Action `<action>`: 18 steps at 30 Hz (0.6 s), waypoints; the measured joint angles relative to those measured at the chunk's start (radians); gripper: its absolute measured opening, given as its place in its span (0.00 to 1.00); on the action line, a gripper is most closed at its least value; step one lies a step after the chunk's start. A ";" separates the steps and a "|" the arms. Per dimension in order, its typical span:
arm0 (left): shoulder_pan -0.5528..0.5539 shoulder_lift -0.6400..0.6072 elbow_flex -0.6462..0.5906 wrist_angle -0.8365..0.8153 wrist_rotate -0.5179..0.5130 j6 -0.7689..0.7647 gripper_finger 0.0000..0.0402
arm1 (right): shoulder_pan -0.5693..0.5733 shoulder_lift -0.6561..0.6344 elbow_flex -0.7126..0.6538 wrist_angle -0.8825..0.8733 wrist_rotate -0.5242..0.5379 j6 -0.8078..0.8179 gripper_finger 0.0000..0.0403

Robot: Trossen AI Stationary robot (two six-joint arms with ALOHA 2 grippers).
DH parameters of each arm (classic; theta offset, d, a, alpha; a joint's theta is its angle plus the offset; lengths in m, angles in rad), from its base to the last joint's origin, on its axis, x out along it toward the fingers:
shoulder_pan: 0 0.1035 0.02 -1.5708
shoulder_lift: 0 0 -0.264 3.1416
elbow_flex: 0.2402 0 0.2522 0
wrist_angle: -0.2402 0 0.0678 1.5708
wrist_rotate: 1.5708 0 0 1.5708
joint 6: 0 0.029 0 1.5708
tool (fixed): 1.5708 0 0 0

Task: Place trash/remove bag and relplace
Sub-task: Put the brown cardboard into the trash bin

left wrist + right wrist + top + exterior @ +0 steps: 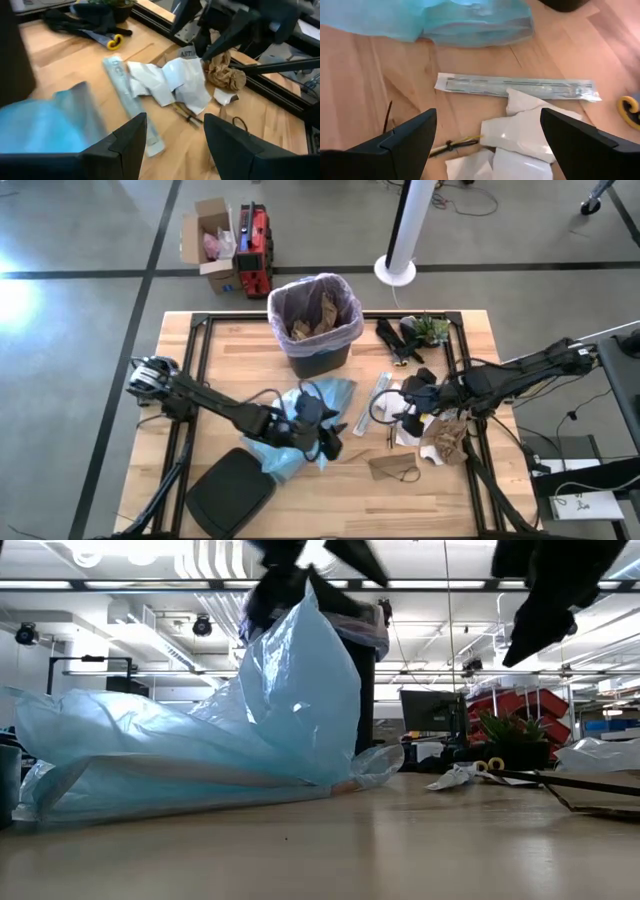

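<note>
While the pinkish liner bag [316, 308] sits in its bin at the bench's [230, 350] far edge holding some brown paper, the right end effector [409, 417], fingers spread, hovers above white scraps [520, 132], apparently mid-collection; next, lower and pinch one.

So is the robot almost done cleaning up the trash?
Not yet. Some brown paper already sits in the lined bin. Right now the right gripper hovers open over the white paper scraps, holding nothing, while the left gripper hangs open by the light blue bag. The white scraps and crumpled brown paper still lie on the table, and the bin's bag is still in place.
</note>
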 joint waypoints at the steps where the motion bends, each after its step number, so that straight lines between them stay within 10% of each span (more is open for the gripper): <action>1: 0.000 0.034 0.037 -0.003 -0.002 0.009 0.45 | 0.011 -0.016 0.000 -0.011 0.001 -0.011 0.85; 18: 0.017 0.409 0.542 -0.259 0.045 0.103 0.52 | 0.190 -0.115 0.000 -0.140 0.025 0.101 0.85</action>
